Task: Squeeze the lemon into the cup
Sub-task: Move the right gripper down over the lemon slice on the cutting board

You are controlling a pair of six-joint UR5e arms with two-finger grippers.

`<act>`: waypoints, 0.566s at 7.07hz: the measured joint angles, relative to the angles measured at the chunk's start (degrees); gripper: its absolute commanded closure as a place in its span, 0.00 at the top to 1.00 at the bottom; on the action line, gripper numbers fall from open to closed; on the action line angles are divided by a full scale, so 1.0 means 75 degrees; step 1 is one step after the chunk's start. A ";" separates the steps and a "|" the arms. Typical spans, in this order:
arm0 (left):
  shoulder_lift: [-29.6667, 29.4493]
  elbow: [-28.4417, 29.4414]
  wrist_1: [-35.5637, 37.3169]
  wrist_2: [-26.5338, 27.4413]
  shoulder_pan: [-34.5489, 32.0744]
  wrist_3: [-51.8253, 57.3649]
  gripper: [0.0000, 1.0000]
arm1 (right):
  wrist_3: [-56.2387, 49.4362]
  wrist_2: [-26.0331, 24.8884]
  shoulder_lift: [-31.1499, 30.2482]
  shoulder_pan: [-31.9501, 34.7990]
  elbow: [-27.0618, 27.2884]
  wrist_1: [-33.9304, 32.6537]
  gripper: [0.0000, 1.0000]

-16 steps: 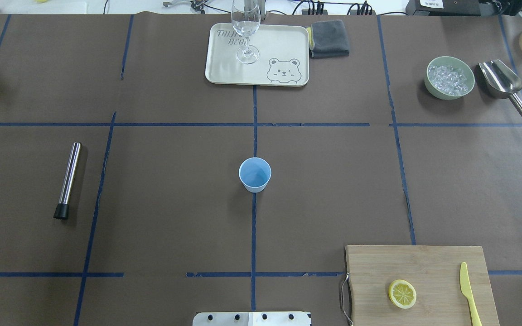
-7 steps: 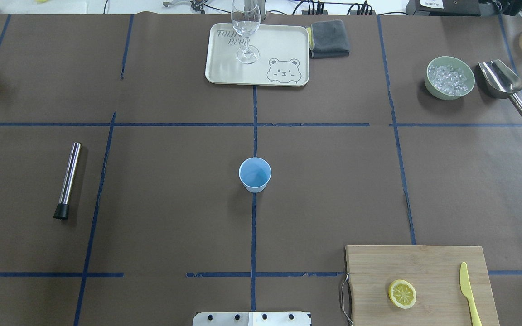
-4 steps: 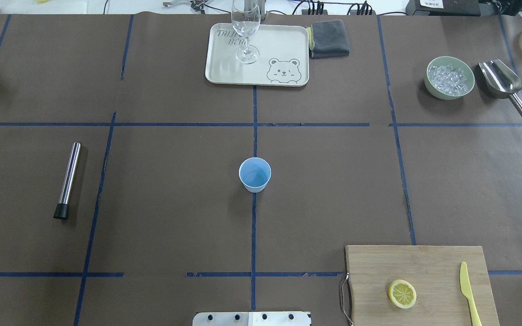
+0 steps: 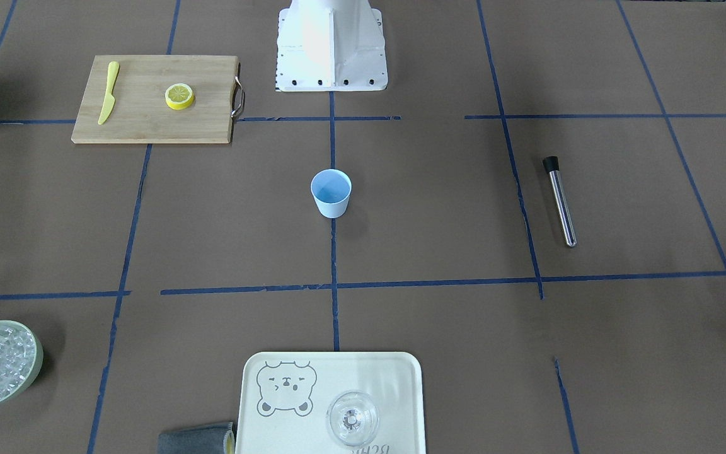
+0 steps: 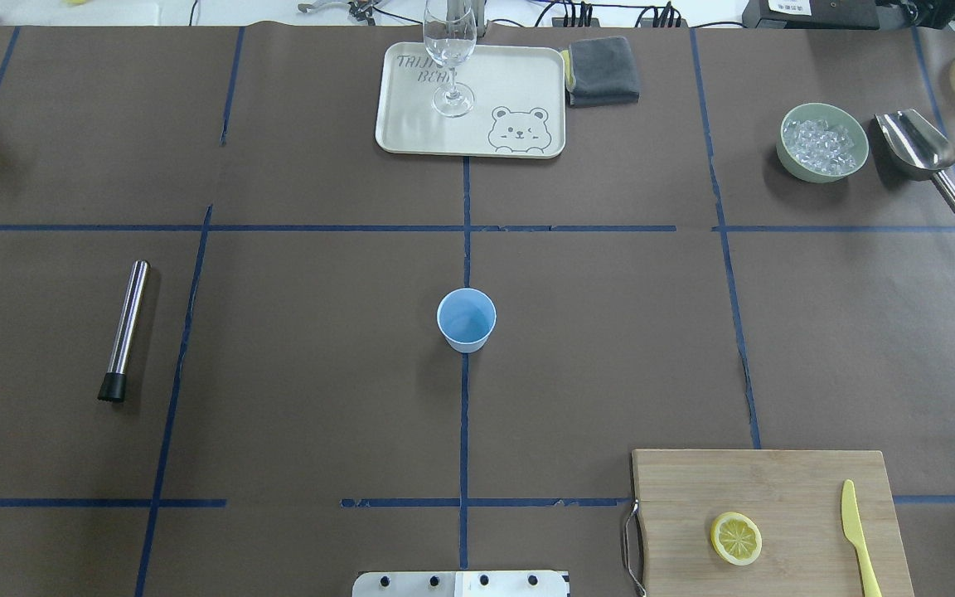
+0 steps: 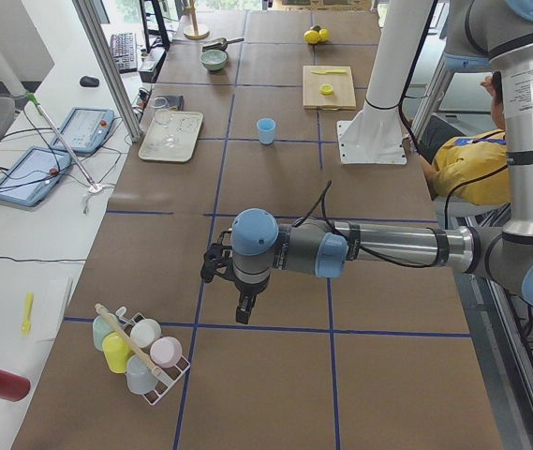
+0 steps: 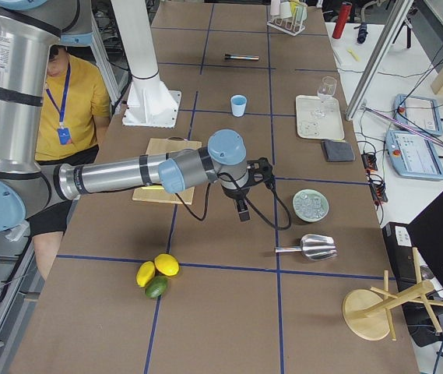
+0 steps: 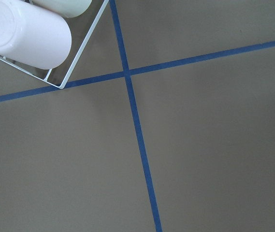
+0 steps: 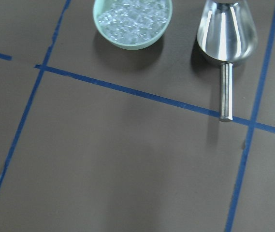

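No shift of lemon (image 5: 735, 538) or cup (image 5: 466, 319).

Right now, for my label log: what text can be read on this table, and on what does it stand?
"TRIJ..." above "BEA...": printed on the tray, the rest hidden behind the glass.
The white label on the black box: too small to read.

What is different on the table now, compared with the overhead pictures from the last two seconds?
Nothing has visibly changed. The lemon lies in the same place on the cutting board, and the cup stands upright at the same blue tape line as before.
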 measured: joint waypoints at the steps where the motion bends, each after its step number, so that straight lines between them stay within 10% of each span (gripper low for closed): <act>1: 0.0011 0.0007 0.0003 -0.0084 0.0004 0.0000 1.00 | 0.0695 -0.0072 0.0198 -0.0685 0.0253 0.0167 1.00; 4: 0.0018 0.0012 -0.0005 -0.0190 0.0008 0.0000 1.00 | 0.3799 -0.1850 0.0291 -0.3581 0.1411 0.0370 1.00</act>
